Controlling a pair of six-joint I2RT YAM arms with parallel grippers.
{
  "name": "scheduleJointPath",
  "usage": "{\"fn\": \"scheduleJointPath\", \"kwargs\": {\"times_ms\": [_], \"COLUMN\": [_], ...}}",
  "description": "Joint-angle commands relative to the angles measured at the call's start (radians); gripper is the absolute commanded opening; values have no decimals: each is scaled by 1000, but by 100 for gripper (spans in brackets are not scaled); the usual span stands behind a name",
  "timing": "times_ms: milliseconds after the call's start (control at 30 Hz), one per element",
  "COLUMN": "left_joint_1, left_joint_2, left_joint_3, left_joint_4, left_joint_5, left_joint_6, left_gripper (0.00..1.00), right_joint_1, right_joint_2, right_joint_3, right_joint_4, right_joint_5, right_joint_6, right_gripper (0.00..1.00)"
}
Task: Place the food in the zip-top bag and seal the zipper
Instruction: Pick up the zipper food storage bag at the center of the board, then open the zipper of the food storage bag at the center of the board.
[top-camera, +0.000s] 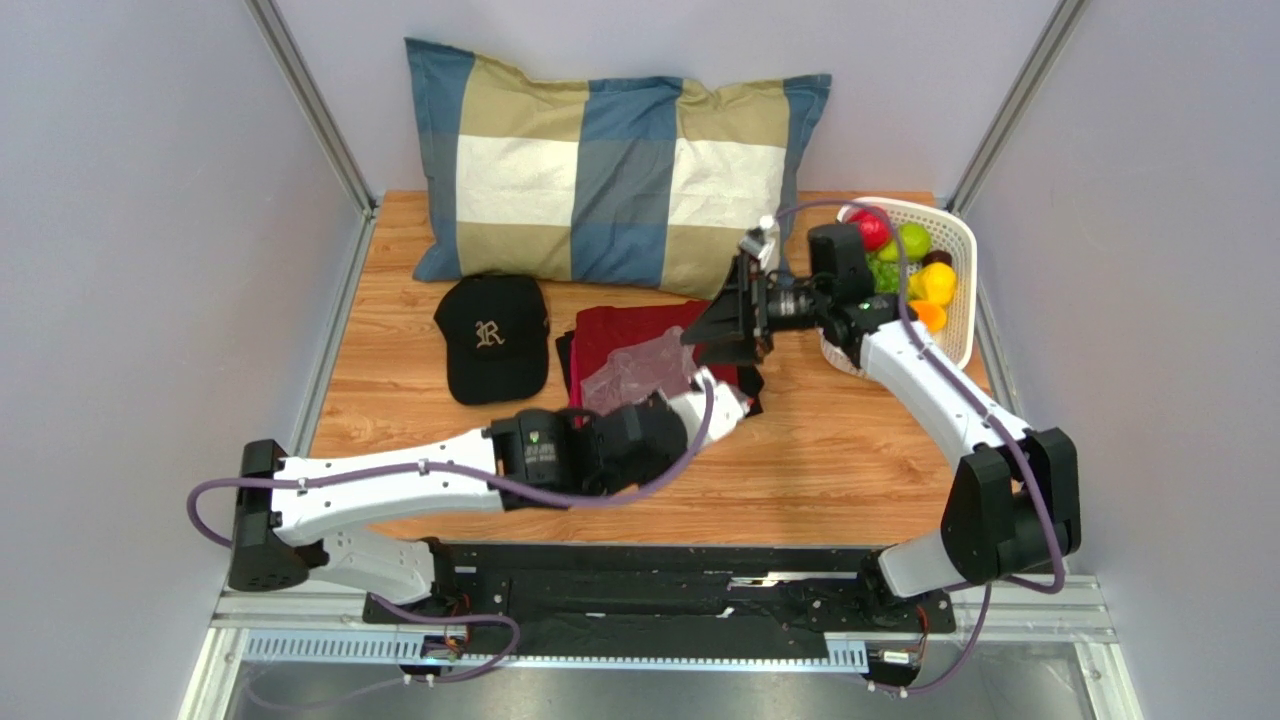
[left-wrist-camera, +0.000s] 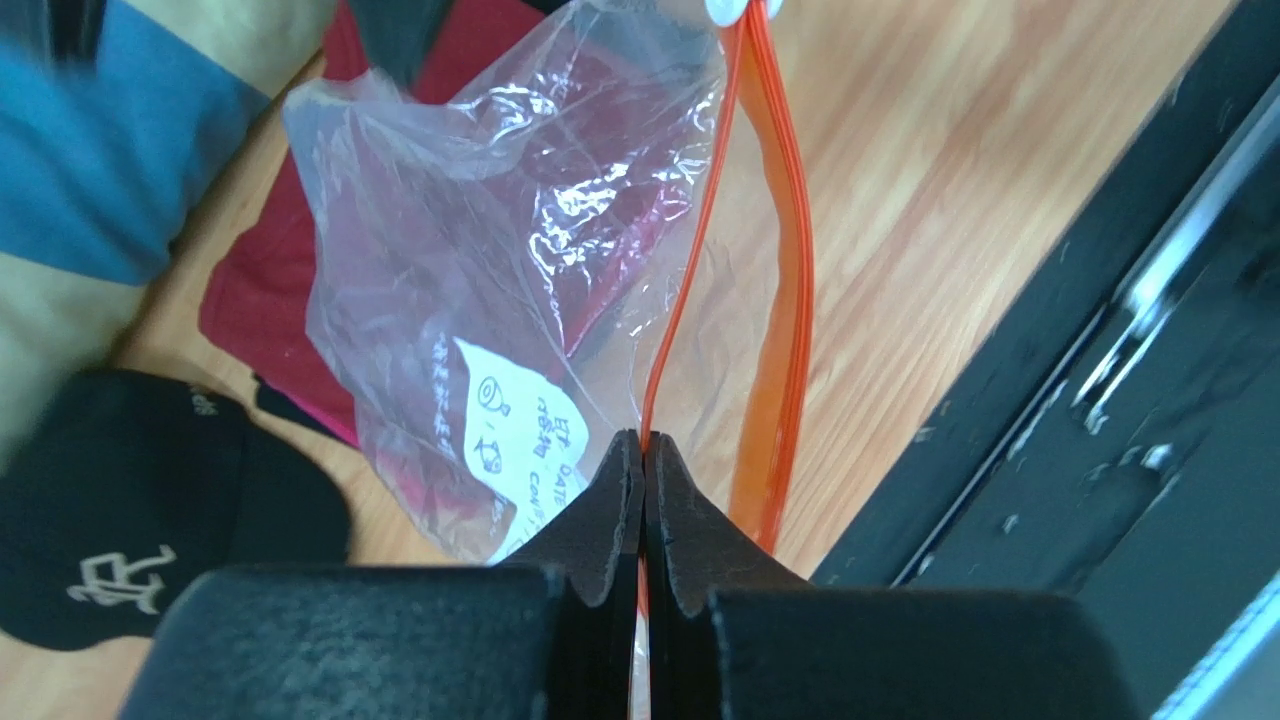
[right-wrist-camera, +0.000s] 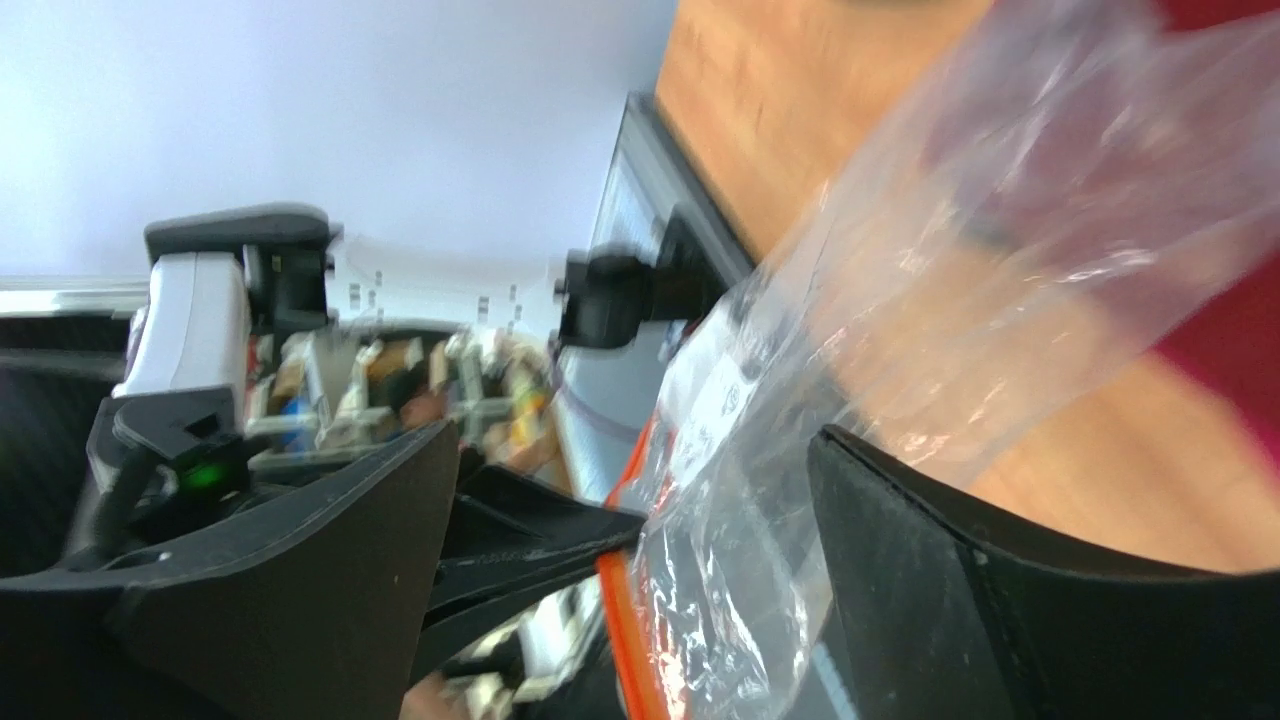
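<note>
**Left tool** (left-wrist-camera: 643, 450): clenched on one lip of the zipper (left-wrist-camera: 792, 270), pinching the thin orange edge. The other, broader lip hangs free beside it, so the mouth gapes slightly.

**Right tool** (right-wrist-camera: 634, 447): released, fingers spread wide. The bag (right-wrist-camera: 962, 285) passes between them, gripped by neither.

**Bag:** held up off the counter (top-camera: 842, 450) above the red cloth (top-camera: 609, 330), between the two tools. It looks empty, and its white label (left-wrist-camera: 526, 435) faces the left wrist camera.

**Food** (top-camera: 906, 258): all in the white basket (top-camera: 962, 233) at the far right, well apart from the bag.

**Step in hand, by my judgement:** opening the mouth.
- The right tool should close on the free lip alone, never on both walls.
- It should then draw gently away from the left tool, so that a pocket forms.
- The film looks slippery, so the left pinch needs to be firm.
- A sharp tug risks pulling the strip out of the left tool.
- It is best to turn the opened mouth toward the basket.
</note>
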Motion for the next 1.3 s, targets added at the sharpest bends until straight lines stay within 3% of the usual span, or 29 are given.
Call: {"fn": "scheduleJointPath", "kwargs": {"times_ms": [0, 200, 333, 500, 700, 833, 933, 1133, 1233, 1267], "left_joint_1": [145, 287, 325, 380, 425, 442, 449, 472, 481, 484], "left_joint_2": [88, 236, 390, 555, 580, 567, 547, 535, 507, 482], "left_joint_3": [232, 446, 609, 738, 748, 743, 708, 709, 705, 700], "left_joint_4": [-196, -227, -235, -241, -171, -152, -105, -80, -100, -114], "left_joint_5": [188, 256, 329, 479, 622, 656, 694, 759, 773, 767], "left_joint_6": [-294, -420, -474, -575, -618, -618, -632, -652, -637, -606], "left_gripper": [0, 0, 0, 0, 0, 0, 0, 0, 0, 0], "right_joint_1": [-160, -370, -388, -367, -300, -269, -261, -181, -178, -180], "right_joint_2": [-34, -140, -282, -465, -549, -513, -575, -566, -526, -507], "right_joint_3": [241, 185, 6, -157, -280, -304, -384, -406, -317, -288], "right_joint_4": [-191, -246, -223, -64, -8, -36, 36, 90, -19, -116], "right_joint_5": [92, 115, 133, 205, 397, 395, 411, 423, 454, 460], "right_joint_6": [-199, -230, -259, -138, -158, -144, -97, -92, -165, -223], "right_gripper": [91, 90, 90, 89, 82, 78, 78, 59, 30, 13]}}
